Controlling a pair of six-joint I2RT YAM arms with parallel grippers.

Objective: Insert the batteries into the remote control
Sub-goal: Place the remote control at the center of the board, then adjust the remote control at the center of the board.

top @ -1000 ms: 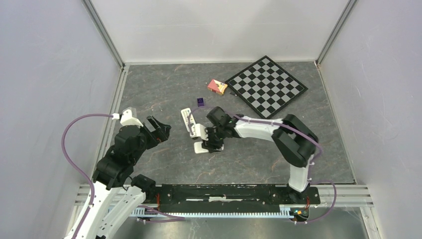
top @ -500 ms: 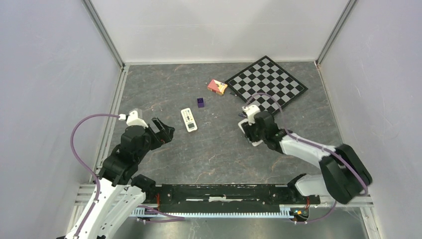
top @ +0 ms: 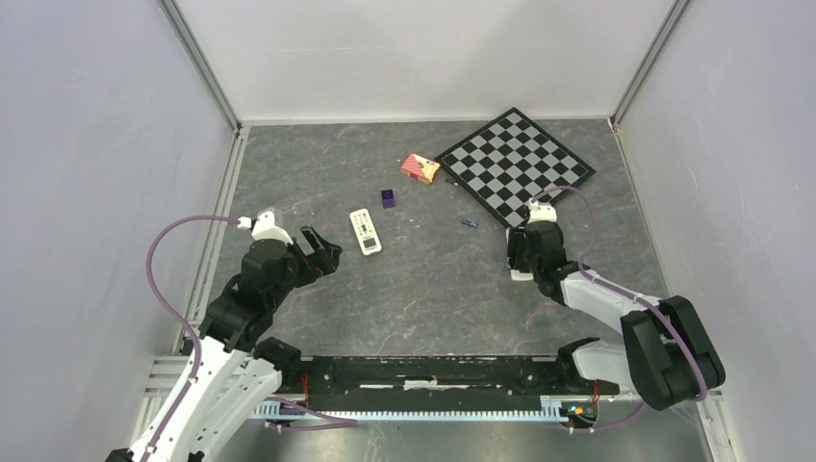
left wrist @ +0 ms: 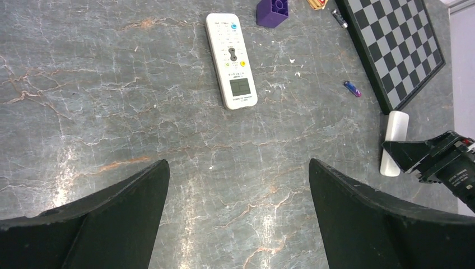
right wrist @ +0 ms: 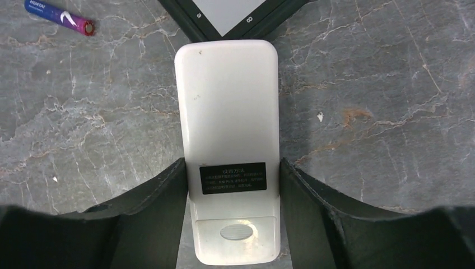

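Right gripper has swung right, clasping the remote control back-up.

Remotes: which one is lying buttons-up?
The buttons-up remote is the one near the purple block, ahead of the open left gripper. The white-backed remote in the right gripper, by the chessboard, shows its labelled back.

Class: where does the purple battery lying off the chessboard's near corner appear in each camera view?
Top external: battery right of centre, left of the chessboard's corner.
Left wrist: battery upper right, beside the chessboard's edge.
Right wrist: battery top-left corner.
Shared landmark: the chessboard corner.
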